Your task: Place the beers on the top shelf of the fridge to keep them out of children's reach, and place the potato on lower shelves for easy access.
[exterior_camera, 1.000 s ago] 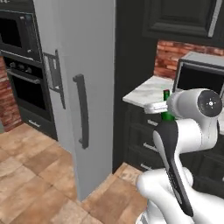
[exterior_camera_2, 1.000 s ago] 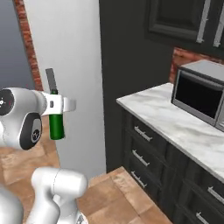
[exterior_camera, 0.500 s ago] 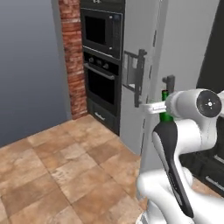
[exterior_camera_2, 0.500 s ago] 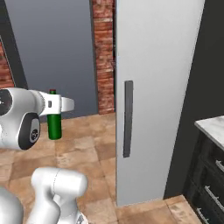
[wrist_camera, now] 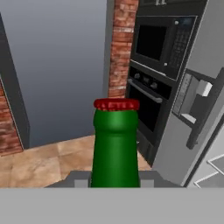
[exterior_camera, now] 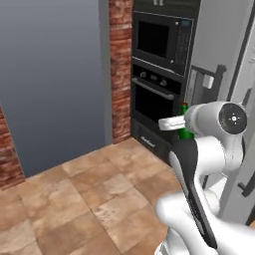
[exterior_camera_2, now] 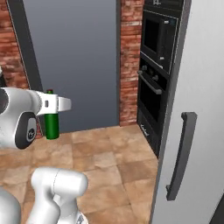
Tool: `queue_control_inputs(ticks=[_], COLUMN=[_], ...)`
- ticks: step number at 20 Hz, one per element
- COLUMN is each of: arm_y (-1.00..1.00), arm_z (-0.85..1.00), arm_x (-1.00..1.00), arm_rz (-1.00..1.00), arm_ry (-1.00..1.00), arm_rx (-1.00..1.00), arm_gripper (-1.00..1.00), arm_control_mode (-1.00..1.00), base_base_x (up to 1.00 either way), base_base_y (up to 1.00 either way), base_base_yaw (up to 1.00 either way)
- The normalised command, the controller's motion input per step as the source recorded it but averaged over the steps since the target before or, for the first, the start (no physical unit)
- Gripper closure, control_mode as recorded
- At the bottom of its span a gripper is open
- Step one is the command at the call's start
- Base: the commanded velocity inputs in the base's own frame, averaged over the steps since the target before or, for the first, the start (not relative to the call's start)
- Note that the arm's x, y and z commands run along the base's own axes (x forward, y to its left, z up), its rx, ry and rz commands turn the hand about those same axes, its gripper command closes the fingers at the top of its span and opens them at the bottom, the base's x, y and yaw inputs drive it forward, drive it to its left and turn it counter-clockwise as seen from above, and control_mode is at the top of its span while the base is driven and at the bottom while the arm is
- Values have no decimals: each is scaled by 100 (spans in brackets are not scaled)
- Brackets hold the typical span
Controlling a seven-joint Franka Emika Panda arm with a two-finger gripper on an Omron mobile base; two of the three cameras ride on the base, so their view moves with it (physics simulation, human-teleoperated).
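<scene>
Terracotta floor tiles run up to a grey wall and a brick pillar, with a black built-in oven just beside that pillar. Next to the oven stands the silver fridge, its dark bar handle facing the robot. Well short of the oven, the tool is clenched on the dark green beer bottle, held upright, red cap uppermost.

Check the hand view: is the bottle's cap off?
No, the red cap sits on the green bottle neck.
</scene>
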Motion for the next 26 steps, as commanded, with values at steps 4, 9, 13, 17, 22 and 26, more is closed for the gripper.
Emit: queue_control_inputs(ticks=[4, 9, 13, 17, 22, 26], arm_y=[0, 0, 0, 0, 0, 0], arm_z=[0, 0, 0, 0, 0, 0], arm_x=[0, 0, 0, 0, 0, 0], arm_rz=[0, 0, 0, 0, 0, 0], arm_ry=[0, 0, 0, 0, 0, 0], arm_rx=[0, 0, 0, 0, 0, 0], arm_gripper=[100, 100, 100, 100, 100, 100], arm_control_mode=[100, 100, 100, 100, 100, 100], base_base_x=[42, 40, 44, 47, 44, 41], base_base_y=[51, 52, 61, 53, 28, 4], base_base_yaw=[-35, -53, -57, -54, -51, -48])
